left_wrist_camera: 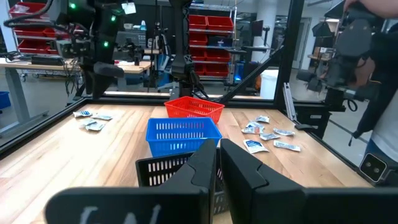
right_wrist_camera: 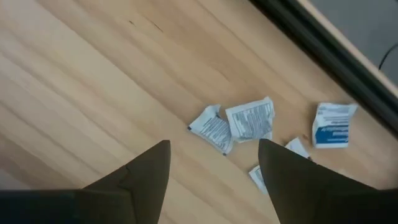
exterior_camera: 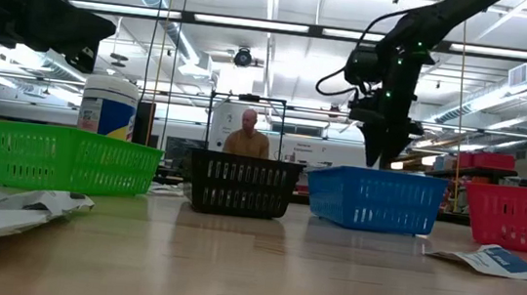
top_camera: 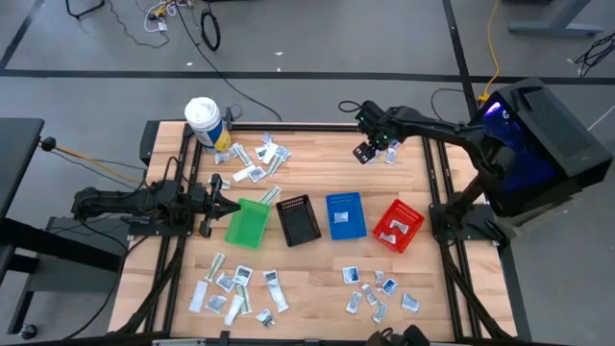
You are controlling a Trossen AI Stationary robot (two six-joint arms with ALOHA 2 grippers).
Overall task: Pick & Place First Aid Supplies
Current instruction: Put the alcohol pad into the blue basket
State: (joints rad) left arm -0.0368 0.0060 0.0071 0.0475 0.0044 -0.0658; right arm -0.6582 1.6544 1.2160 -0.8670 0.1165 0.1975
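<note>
My right gripper [top_camera: 368, 151] hovers open above the table's far side, beside a small cluster of white and blue-printed sachets [top_camera: 390, 153]. In the right wrist view its gripper [right_wrist_camera: 214, 165] stands over these sachets [right_wrist_camera: 250, 118], which lie flat on the wood; it touches none of them. My left gripper [top_camera: 233, 204] is shut and empty, held level just left of the green bin [top_camera: 248, 223]; in its wrist view the gripper [left_wrist_camera: 219, 155] points across the bins. More sachets lie far left [top_camera: 252, 159], near left [top_camera: 235, 288] and near right [top_camera: 380, 288].
Four small bins stand in a row mid-table: green, black [top_camera: 298, 219], blue [top_camera: 346, 200] and red [top_camera: 407, 213]; sachets lie in the blue and red ones. A white tub [top_camera: 204, 120] stands at the far left corner. A person shows beyond the table [exterior_camera: 248, 136].
</note>
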